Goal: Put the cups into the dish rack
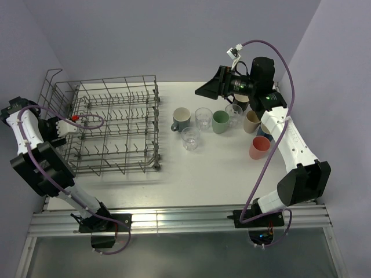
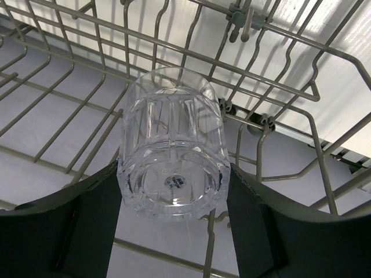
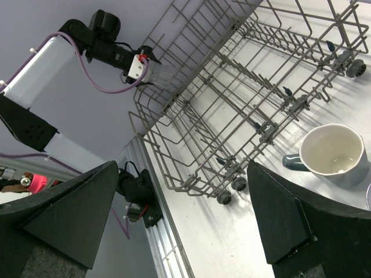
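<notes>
On left half of white bench [image 1: 203, 174], grey wire dish rack [image 1: 110, 124]. My left pincer [image 2: 174, 176] at rack's left side, pinching clear tumbler [image 2: 172, 145], base toward wrist camera, mouth toward rack wires. My right pincer [image 3: 182, 168] spread wide, nothing between fingers, hovering above cluster right of rack: grey-blue mug [image 1: 181, 119], green mug [image 1: 220, 122], coral mug [image 1: 259, 147], loose tumblers [image 1: 190, 138].

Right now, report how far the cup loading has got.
Done: no cup shows seated in the dish rack yet. In hand: the left pincer holds a clear glass over the rack wires. Left: everything on the table, including the grey-blue mug, green mug, coral mug and three tumblers; the right pincer is open and empty.
</notes>
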You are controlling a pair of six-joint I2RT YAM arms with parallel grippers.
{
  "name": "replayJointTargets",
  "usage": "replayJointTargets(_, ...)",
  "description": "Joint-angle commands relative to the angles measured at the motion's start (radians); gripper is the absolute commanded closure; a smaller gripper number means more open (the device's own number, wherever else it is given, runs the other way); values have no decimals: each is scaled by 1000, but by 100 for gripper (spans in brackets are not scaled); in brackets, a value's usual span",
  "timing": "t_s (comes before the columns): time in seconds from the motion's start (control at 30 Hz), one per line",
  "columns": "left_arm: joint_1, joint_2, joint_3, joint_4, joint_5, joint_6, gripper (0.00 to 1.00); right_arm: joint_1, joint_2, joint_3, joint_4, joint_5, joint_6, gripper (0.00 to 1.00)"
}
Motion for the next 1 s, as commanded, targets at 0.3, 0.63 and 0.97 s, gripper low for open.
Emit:
replayJointTargets(0.3, 5, 76, 31, -11, 43, 30, 100, 5, 11, 48, 19, 5, -9, 0)
replayJointTargets(0.63, 4, 154, 138, -128, 112, 46, 99, 5, 17, 49, 19, 2, -12, 0)
replayJointTargets(0.97, 4, 137, 97, -148, 85, 61, 100, 5, 20, 53, 16, -6, -21, 0)
